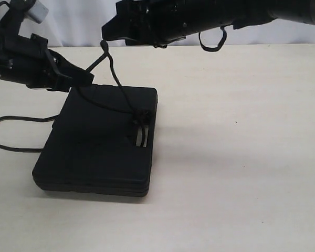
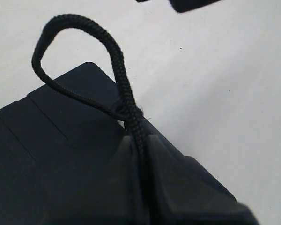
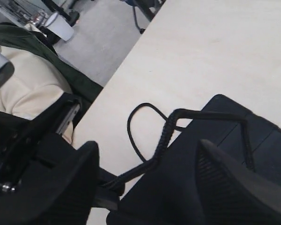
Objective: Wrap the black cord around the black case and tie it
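The black case [image 1: 100, 142] lies flat on the table, left of centre. The black cord [image 1: 115, 79] rises from a knot by the handle cut-out [image 1: 140, 118], bends over in a loop, and runs down to my left gripper [image 1: 86, 77]. That gripper is shut on the cord, which is pinched between the fingers [image 2: 140, 140] above a corner of the case [image 2: 47, 140]. More cord trails on the table at the left [image 1: 10, 121]. My right gripper [image 1: 107, 32] hovers open just above the loop's top. Its fingers are spread wide [image 3: 147, 145] around the cord [image 3: 165, 136] without touching it.
The pale table [image 1: 241, 131] stretches to the right and front of the case. A smooth robot cable loop [image 1: 212, 42] hangs under the right arm. Beyond the table edge lie cream and green cloth [image 3: 33, 75] and the floor.
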Controlling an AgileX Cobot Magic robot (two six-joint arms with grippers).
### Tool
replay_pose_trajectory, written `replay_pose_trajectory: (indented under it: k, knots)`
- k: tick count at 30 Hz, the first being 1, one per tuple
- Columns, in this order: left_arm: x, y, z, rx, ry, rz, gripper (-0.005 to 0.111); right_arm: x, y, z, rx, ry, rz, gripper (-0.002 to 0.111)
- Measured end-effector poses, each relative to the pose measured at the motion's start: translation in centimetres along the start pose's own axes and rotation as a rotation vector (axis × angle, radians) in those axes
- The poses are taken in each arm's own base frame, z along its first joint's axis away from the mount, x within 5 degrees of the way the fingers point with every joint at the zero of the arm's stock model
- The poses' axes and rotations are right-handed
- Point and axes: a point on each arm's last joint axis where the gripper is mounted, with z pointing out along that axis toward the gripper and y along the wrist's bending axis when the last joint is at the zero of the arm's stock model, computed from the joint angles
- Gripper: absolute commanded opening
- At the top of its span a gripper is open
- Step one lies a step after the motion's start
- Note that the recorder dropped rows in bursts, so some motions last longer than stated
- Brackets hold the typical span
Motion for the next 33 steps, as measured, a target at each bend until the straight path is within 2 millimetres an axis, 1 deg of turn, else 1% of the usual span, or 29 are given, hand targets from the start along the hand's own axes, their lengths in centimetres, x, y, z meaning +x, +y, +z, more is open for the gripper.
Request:
replay_pose_trajectory:
  k: [3,5,10,12,13,14,17,18,20,23,25,26,28,31,33]
  knots:
    - [0.0,0.0,0.0,-0.001,0.000,0.000,0.000,0.2,0.3,0.4,-0.016,0.012,0.025,0.052]
    - [0.0,0.0,0.0,-0.001,0.003,0.004,0.000,0.6,0.2,1.0,-0.029,0.033,0.041,0.052]
    - [0.1,0.0,0.0,-0.003,0.010,0.010,0.000,1.8,-0.4,3.2,-0.050,0.073,0.094,0.052]
    - [0.1,0.0,0.0,-0.003,0.011,0.011,0.000,2.0,-0.7,3.5,-0.057,0.072,0.118,0.051]
    - [0.1,0.0,0.0,-0.003,0.011,0.011,0.000,2.0,-0.7,3.6,-0.061,0.069,0.128,0.050]
    - [0.1,0.0,0.0,-0.003,0.011,0.011,0.000,2.0,-0.8,3.7,-0.064,0.067,0.134,0.046]
    - [0.1,0.0,0.0,-0.003,0.011,0.011,0.000,1.9,-0.7,3.7,-0.070,0.058,0.146,0.027]
    - [0.1,0.0,0.0,-0.003,0.011,0.011,0.000,1.9,-0.7,3.7,-0.071,0.056,0.148,0.017]
    - [0.1,0.0,0.0,-0.003,0.011,0.011,0.000,1.8,-0.7,3.7,-0.072,0.047,0.156,0.005]
    - [0.1,0.0,0.0,-0.003,0.011,0.011,0.000,1.7,-0.7,3.7,-0.075,0.040,0.164,0.004]
    - [0.1,0.0,0.0,-0.003,0.012,0.013,0.005,1.7,-0.7,3.7,-0.077,0.038,0.168,0.004]
    - [0.1,0.0,0.0,-0.004,0.014,0.014,0.010,1.7,-0.7,3.7,-0.077,0.038,0.168,0.004]
    - [0.1,0.1,0.0,-0.007,0.013,0.014,0.022,1.7,-0.7,3.7,-0.077,0.035,0.171,0.004]
    - [0.2,0.1,0.0,-0.013,0.022,0.025,0.044,1.6,-0.7,3.7,-0.073,0.031,0.169,0.004]
    - [0.3,0.2,0.0,-0.020,0.033,0.037,0.054,1.6,-0.7,3.7,-0.070,0.028,0.169,0.004]
